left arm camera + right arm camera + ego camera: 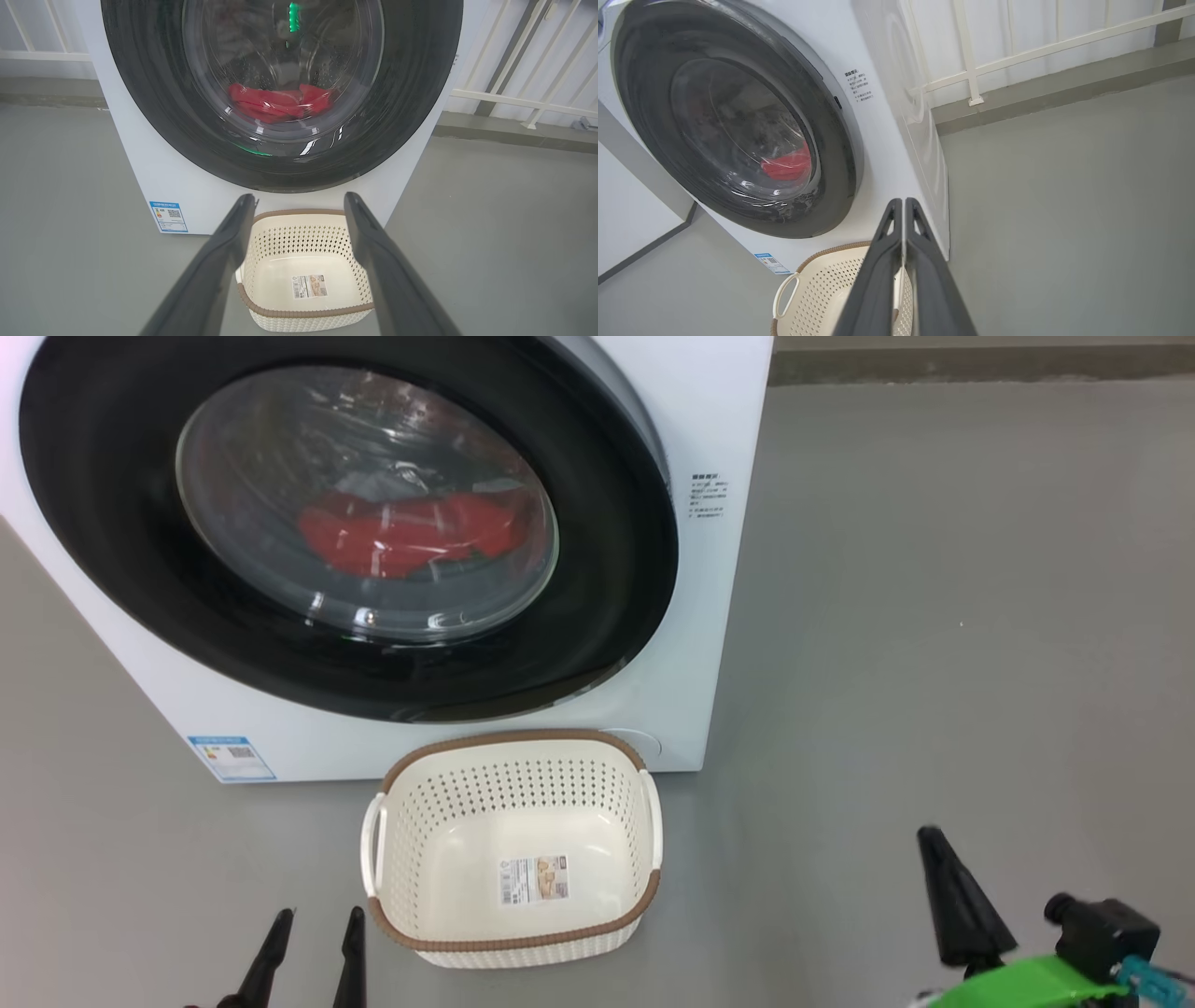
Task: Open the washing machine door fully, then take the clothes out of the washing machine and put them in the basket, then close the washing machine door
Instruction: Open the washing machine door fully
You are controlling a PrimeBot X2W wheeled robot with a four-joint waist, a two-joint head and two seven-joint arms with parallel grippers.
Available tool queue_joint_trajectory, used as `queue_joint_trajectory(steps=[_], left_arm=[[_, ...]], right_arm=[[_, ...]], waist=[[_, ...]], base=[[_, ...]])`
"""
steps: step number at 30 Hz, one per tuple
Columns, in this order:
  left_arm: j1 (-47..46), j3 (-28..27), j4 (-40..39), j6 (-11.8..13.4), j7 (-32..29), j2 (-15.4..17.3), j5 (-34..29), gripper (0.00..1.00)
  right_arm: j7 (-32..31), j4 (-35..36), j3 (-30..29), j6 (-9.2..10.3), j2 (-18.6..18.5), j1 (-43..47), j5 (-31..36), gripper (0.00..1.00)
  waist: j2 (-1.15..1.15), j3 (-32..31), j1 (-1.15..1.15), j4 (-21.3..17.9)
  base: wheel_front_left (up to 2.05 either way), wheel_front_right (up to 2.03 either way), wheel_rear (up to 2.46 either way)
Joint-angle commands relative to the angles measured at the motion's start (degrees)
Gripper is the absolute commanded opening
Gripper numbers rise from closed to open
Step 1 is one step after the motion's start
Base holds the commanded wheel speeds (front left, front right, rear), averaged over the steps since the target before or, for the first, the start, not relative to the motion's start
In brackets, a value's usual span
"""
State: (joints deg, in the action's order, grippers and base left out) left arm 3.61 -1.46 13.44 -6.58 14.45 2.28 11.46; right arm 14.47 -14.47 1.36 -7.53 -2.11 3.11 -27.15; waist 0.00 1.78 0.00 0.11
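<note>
Right gripper [903, 201] was pressed together, empty, at 4 o'clock from the closed washing machine door [607, 579]; left gripper [317, 917] stood spread wide. Probably it needed to hook the rim near 3 o'clock, pulling clear of the basket [513, 742].

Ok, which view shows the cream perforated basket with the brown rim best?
Head view: the whole cream perforated basket sits unobstructed before the white washing machine. Left wrist view: the open left gripper's fingers cover its sides. Right wrist view: one handled end, behind the shut right gripper.

Grey floor [934, 616], white railing [964, 46], grey kerb [1064, 84] below it
</note>
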Motion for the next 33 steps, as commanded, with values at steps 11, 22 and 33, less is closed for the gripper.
queue_joint_trajectory(steps=[11,22,33], left_arm=[[-4.6,0.7,-1.7,-0.4,0.5,0.6,0.7,1.0],[-10.1,3.3,-1.7,-0.5,0.5,0.6,3.3,1.0],[-14.9,6.0,-1.1,-0.5,0.5,0.6,5.6,1.0]], right_arm=[[0.5,3.4,4.1,0.04,-1.0,-18.2,-17.3,0.0],[0.5,2.9,9.2,0.04,-7.3,-35.2,-39.2,0.0],[-8.2,2.6,14.6,0.04,-14.8,-46.7,-59.9,0.0]], waist=[[0.0,5.2,0.0,2.6],[0.0,13.3,0.0,7.2],[0.0,20.4,0.0,10.3]], base=[[0.0,0.0,0.0],[0.0,0.0,0.0],[0.0,0.0,0.0]])
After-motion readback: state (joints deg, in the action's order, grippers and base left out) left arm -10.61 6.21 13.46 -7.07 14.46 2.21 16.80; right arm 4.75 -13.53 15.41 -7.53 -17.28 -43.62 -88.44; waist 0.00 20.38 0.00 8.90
